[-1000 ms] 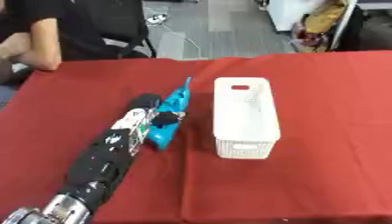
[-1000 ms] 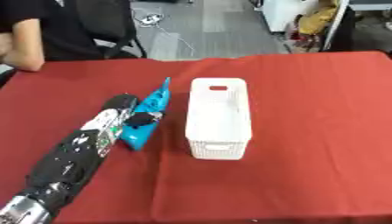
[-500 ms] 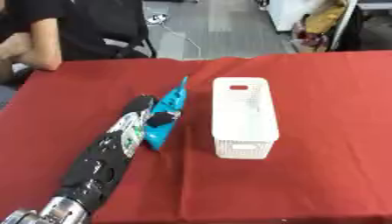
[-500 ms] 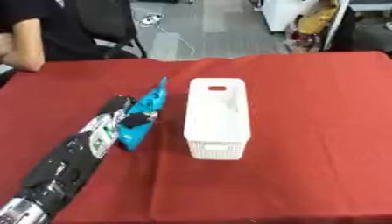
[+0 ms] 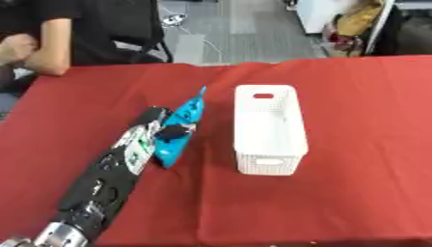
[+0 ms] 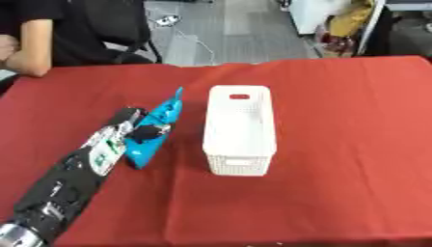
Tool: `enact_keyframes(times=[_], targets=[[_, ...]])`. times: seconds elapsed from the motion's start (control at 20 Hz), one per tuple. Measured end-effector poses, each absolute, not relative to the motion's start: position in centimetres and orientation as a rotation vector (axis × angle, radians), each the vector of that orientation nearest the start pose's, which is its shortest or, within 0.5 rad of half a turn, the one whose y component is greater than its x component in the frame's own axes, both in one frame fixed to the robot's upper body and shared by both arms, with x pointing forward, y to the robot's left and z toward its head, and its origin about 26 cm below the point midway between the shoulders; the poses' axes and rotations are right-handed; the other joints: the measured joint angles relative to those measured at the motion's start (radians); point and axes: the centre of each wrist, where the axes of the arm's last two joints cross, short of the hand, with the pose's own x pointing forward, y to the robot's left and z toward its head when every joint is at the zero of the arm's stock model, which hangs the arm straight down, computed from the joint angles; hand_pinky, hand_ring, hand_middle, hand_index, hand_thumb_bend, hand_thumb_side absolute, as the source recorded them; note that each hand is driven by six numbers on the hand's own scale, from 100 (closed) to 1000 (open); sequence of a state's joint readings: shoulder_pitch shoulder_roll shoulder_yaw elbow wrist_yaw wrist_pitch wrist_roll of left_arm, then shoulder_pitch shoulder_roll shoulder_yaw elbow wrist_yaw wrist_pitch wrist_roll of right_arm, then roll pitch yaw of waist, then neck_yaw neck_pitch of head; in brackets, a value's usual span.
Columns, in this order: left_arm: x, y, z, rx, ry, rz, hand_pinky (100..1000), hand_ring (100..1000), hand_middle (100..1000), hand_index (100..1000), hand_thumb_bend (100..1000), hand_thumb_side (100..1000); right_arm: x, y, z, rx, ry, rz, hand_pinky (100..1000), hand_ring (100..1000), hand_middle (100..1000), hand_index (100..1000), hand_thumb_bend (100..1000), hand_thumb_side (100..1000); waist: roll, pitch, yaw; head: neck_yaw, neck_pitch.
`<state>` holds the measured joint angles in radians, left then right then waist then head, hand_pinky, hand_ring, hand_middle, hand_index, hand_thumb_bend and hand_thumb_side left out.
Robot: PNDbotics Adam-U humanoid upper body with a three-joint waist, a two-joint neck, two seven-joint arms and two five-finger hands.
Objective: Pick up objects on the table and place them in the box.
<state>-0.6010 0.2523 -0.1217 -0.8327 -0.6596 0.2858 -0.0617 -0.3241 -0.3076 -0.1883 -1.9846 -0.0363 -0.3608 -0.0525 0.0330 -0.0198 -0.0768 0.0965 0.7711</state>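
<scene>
A long, pointed bright blue object [image 5: 182, 130] lies on the red tablecloth [image 5: 354, 111], just left of the white perforated box [image 5: 267, 128]. My left hand [image 5: 155, 128] reaches in from the lower left and lies along the object's left side, with a dark finger or thumb [image 5: 172, 132] laid across its middle. The box stands upright with its long side running away from me, and nothing shows inside it. My right hand appears in neither view.
A person in a black shirt [image 5: 84, 29] sits at the table's far left edge, arm resting there. Grey floor, cables and bags lie beyond the far edge. Bare red cloth lies right of the box and in front of it.
My left arm and the blue object have barely moved; my left hand has only turned a little. The box stays where it was.
</scene>
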Motion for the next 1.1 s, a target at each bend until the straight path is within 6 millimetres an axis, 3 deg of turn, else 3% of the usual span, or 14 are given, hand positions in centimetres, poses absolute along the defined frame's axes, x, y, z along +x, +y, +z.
enact_keyframes(times=[0.05,0.1,0.15,0.4,0.6,1.1], targets=[[41.4,26.7,0.2,0.652,-1.055,-0.773,100,100,100,100,100,537,30.0,-30.2,21.6,0.364,3.554,-0.243,763,891,884,945,100,968,0.000,0.002,0.000,0.000,0.000],[41.2,27.0,0.4,0.617,-1.085,-0.722,100,100,100,100,100,768,30.0,-30.2,21.6,0.365,3.554,-0.243,763,891,884,945,100,961,0.000,0.003,0.001,0.000,0.000],[40.9,27.1,0.6,0.576,-1.114,-0.668,100,100,100,100,100,616,30.0,-30.2,21.6,0.366,3.553,-0.243,763,891,884,945,100,968,-0.001,0.004,0.002,0.000,0.000],[40.1,27.8,2.9,0.380,-1.308,-0.354,100,100,100,100,100,662,30.0,-30.3,21.6,0.375,3.551,-0.238,763,891,884,945,100,968,-0.004,0.008,0.006,-0.002,0.000],[39.4,28.7,4.2,0.326,-1.393,-0.179,100,100,100,100,100,681,30.0,-30.4,21.7,0.381,3.551,-0.233,763,891,884,945,100,968,-0.005,0.008,0.007,-0.009,0.000],[38.2,29.9,5.0,0.326,-1.468,0.001,100,100,100,100,100,686,30.0,-30.5,21.7,0.394,3.548,-0.222,763,892,884,945,100,968,-0.009,0.009,0.010,-0.010,0.000]])
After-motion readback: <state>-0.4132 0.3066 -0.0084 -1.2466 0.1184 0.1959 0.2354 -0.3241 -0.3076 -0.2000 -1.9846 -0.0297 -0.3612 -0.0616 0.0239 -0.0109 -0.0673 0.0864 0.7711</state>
